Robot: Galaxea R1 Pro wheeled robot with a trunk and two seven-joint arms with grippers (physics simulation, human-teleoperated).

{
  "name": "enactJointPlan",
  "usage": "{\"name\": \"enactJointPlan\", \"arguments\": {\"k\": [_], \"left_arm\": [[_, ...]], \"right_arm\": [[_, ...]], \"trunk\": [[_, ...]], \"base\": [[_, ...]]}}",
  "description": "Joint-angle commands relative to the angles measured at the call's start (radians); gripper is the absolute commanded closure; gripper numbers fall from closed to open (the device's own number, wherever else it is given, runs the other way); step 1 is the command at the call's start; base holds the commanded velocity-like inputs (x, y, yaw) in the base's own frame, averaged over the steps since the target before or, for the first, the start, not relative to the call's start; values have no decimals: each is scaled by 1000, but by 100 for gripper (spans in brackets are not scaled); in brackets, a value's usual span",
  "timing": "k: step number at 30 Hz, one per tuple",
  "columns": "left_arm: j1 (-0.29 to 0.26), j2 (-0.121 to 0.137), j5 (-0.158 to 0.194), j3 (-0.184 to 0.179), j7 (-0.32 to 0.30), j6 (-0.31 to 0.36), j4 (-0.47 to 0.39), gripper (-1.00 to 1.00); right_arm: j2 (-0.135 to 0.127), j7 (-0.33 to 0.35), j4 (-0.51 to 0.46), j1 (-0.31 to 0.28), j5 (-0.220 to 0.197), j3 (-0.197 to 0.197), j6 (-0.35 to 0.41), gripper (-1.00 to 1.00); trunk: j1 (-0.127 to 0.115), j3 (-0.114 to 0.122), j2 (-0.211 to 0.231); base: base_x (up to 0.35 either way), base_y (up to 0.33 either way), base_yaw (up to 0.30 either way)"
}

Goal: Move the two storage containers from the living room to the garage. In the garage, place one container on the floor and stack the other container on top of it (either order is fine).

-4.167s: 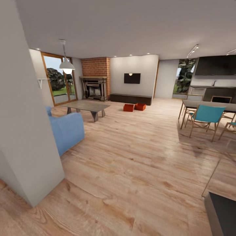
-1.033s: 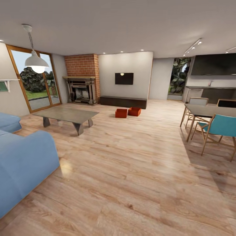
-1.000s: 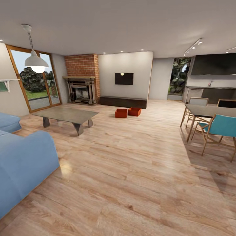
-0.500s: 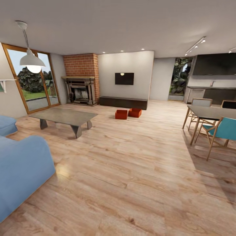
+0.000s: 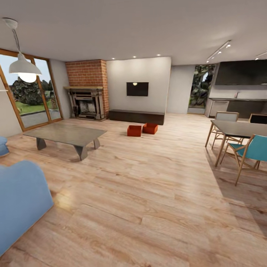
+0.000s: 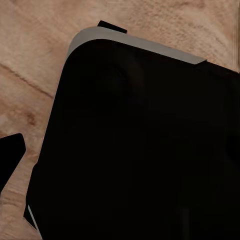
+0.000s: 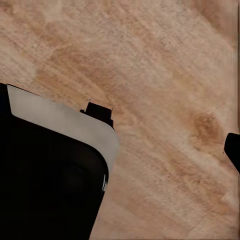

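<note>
Two orange-red storage containers sit side by side on the living room's pale wood-plank floor (image 5: pixel 148 193), far ahead in the head view. The left container (image 5: pixel 134 130) is slightly nearer than the right container (image 5: pixel 150 128). Both lie just in front of the long low dark cabinet (image 5: pixel 136 116) under the wall TV (image 5: pixel 137 89). My left gripper's dark fingertip (image 6: pixel 11 160) sits at the very edge of the left wrist view, over planks. My right gripper's fingertip (image 7: pixel 233 149) likewise sits at the frame edge. Nothing is between the fingers. The garage is out of view.
A grey coffee table (image 5: pixel 65 135) stands left of the path, with a blue sofa (image 5: pixel 18 200) near left. A dining table (image 5: pixel 239 129) and teal chair (image 5: pixel 252 150) are on the right. The brick fireplace (image 5: pixel 86 89) is at back left. Broad open floor leads to the containers.
The camera has advanced into the room and turned slightly. The sofa and lamp slide toward the left edge, and the containers look a little larger. The containers themselves have not moved.
</note>
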Motion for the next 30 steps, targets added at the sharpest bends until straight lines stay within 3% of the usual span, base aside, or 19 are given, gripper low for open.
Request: {"name": "enactJointPlan", "arguments": {"k": [1,30], "left_arm": [[0,0,0,7,1,-2,-1,-100],[0,0,0,7,1,-2,-2,-100]], "right_arm": [[0,-1,3,-1,-10,9,-6,-100],[-5,-1,3,-1,-9,9,-6,-100]], "trunk": [[1,-1,0],[1,-1,0]], "base": [[322,0,-10],[322,0,-1]]}}
